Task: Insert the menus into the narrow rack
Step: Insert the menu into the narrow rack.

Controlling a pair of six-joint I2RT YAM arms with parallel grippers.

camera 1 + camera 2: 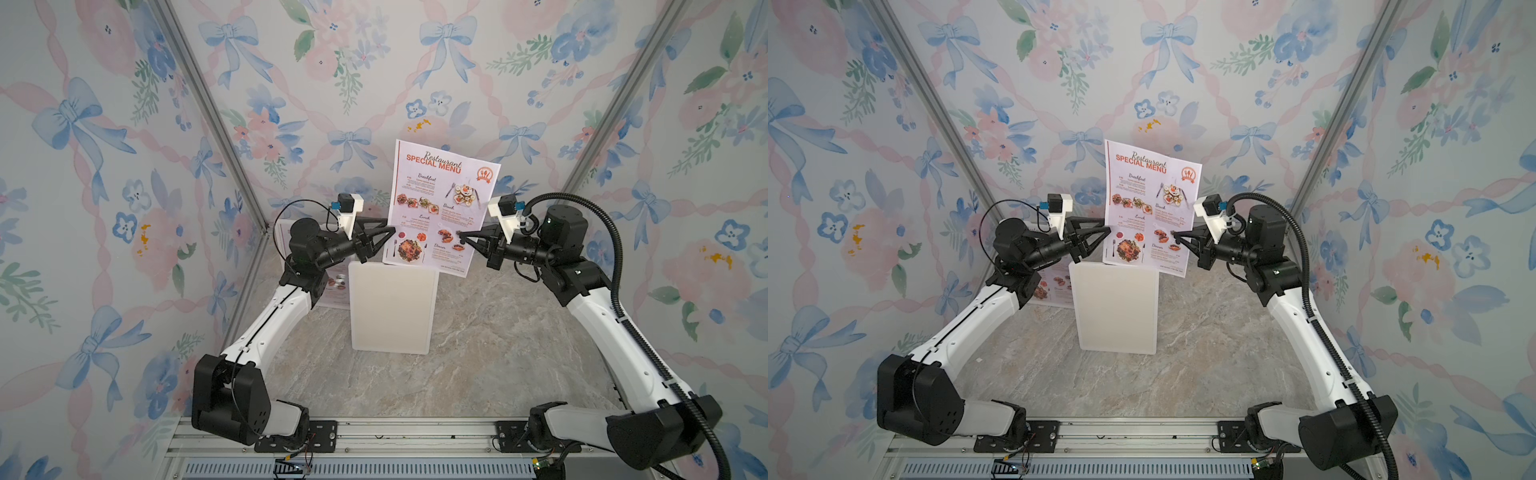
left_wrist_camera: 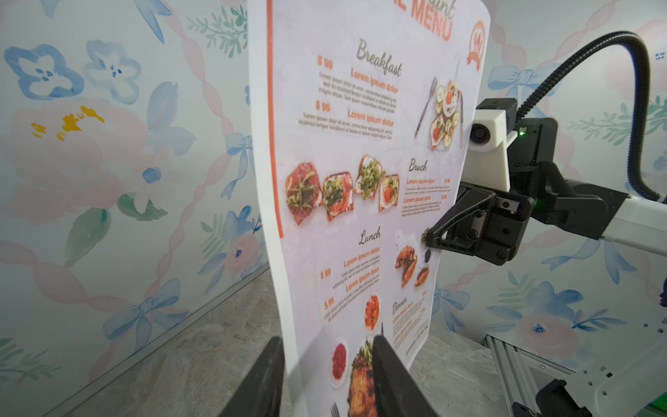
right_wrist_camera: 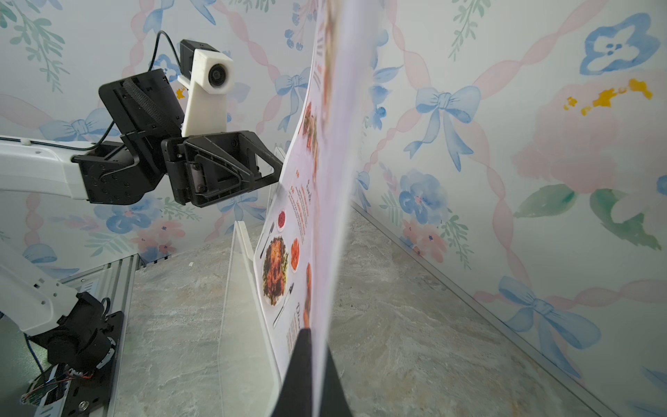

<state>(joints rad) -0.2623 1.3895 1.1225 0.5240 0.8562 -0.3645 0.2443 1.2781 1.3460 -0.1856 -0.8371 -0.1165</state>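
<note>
Menu, both top views: the pale lilac-white paper menu with the orange-red heading [image 1: 440, 199] [image 1: 1150, 199] stands upright and slightly tilted, long axis vertical. Its lower edge is at the top of the narrow white plastic rack [image 1: 390, 316] [image 1: 1115, 316], and the corner on the right arm's side overhangs the rack's end.
Claws, both top views: the left claw [image 1: 390, 230] [image 1: 1106, 230] and right claw [image 1: 461, 237] [image 1: 1176, 237] meet the sheet's lower half from opposite side edges, equally near.
Second menu: a matching sheet [image 1: 334, 291] [image 1: 1044, 291] stands upright on the grey marbled table [image 1: 498, 353], behind the left arm.
Left wrist view: the left claw [image 2: 326, 346] has its jaws apart, straddling the menu's [image 2: 361, 180] near edge without pinching. The right claw [image 2: 427, 242] is clamped on the far edge.
Right wrist view: the right claw [image 3: 315, 339] pinches the bowing sheet [image 3: 317, 187], seen edge-on. The lower corner sits just beside the rack wall [image 3: 249, 252]; I cannot tell if it is in the slot.
Coming move, judged: nudge toward the left arm, then lower straight along the long axis.
</note>
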